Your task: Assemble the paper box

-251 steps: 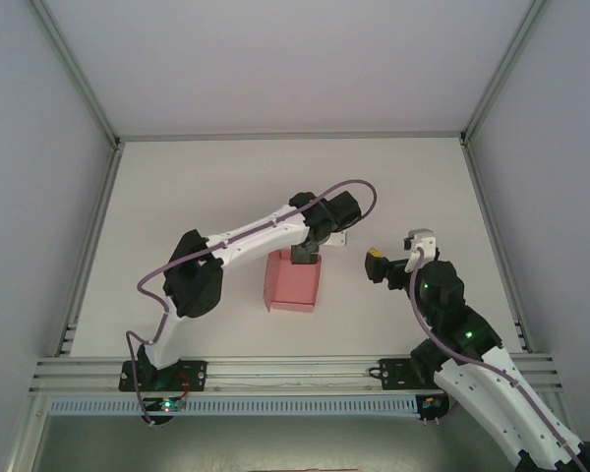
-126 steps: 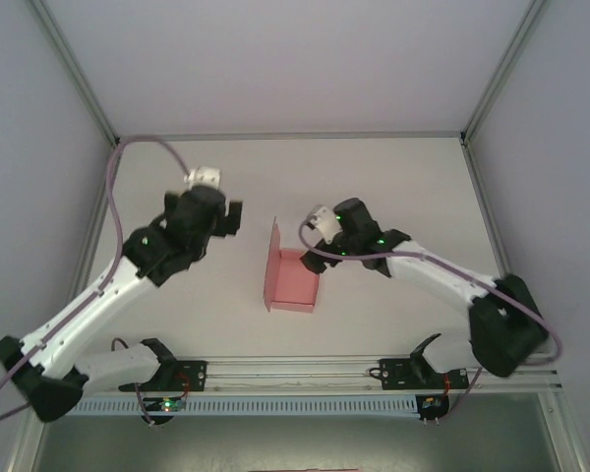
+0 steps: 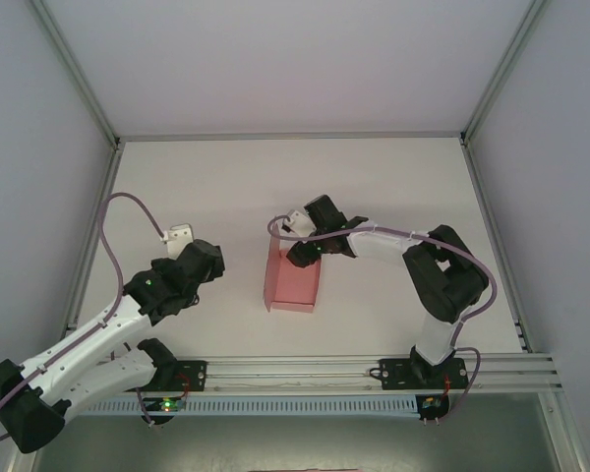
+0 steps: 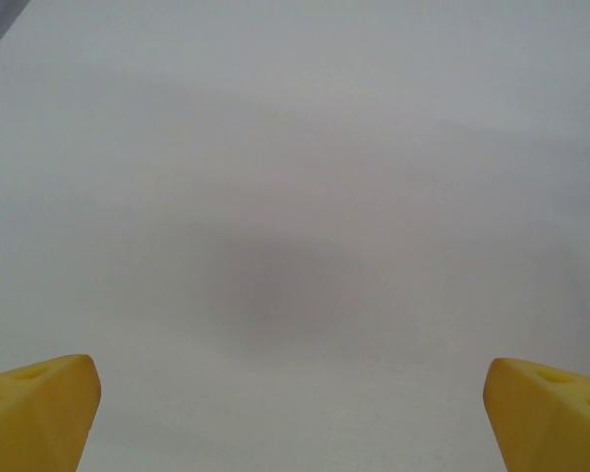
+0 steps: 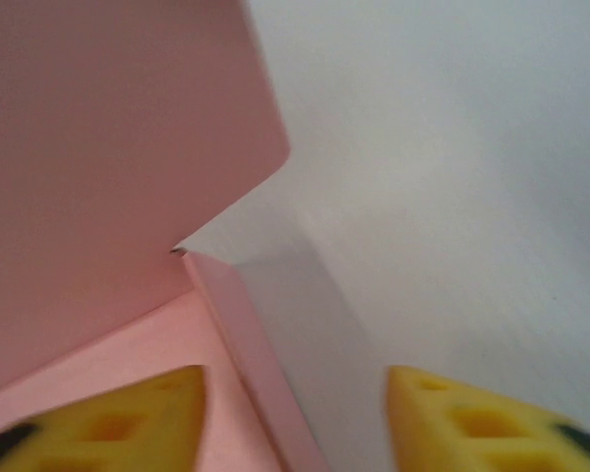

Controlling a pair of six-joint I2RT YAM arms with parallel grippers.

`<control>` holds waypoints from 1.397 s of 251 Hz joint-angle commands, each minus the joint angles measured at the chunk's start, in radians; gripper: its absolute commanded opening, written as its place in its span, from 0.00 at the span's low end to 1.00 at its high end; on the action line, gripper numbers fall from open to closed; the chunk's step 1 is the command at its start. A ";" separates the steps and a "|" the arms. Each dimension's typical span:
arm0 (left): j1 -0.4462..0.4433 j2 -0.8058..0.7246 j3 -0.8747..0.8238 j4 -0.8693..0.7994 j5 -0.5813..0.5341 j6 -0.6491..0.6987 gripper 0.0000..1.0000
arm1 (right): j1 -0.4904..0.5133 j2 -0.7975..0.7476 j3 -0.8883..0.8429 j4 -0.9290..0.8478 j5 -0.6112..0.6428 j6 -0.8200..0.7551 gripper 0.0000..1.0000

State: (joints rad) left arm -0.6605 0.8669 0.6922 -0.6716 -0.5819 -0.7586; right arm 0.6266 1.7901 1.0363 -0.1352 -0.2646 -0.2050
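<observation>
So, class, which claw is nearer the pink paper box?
Right. The right claw straddles a wall of the paper box; the left claw hangs over the table to its left.

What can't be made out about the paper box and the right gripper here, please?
Top external: fingertips of the right gripper, hidden under its own wrist at the paper box.
Right wrist: fingers blurred and box cut off by the left and bottom edges; whether the fingers pinch its wall is unclear.
</observation>
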 commanded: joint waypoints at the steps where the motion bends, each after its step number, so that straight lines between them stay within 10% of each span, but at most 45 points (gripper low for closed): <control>1: 0.003 -0.006 -0.011 -0.016 -0.057 -0.061 1.00 | 0.011 -0.021 -0.030 0.037 0.083 0.059 0.29; 61: 0.004 0.022 0.010 -0.023 -0.064 -0.059 1.00 | 0.020 -0.092 -0.128 0.113 0.279 0.316 0.10; 116: 0.003 0.052 0.019 0.041 -0.029 0.009 1.00 | 0.169 -0.163 -0.229 0.144 0.634 0.620 0.10; 209: 0.002 0.117 0.077 0.160 0.132 0.177 1.00 | 0.250 -0.260 -0.459 0.424 0.831 0.884 0.06; 275: 0.003 0.145 0.042 0.343 0.375 0.466 1.00 | 0.289 -0.363 -0.482 0.341 0.867 0.855 0.35; 318: 0.039 0.128 0.015 0.397 0.511 0.609 1.00 | 0.278 -0.628 -0.551 0.285 0.866 0.563 0.56; 350: 0.082 0.161 0.029 0.463 0.644 0.719 1.00 | 0.132 -0.776 -0.547 0.257 0.542 0.218 0.90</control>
State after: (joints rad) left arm -0.6186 1.0061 0.7132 -0.3122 -0.0994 -0.2142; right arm 0.8783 1.1168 0.4969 0.1699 0.5179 0.3725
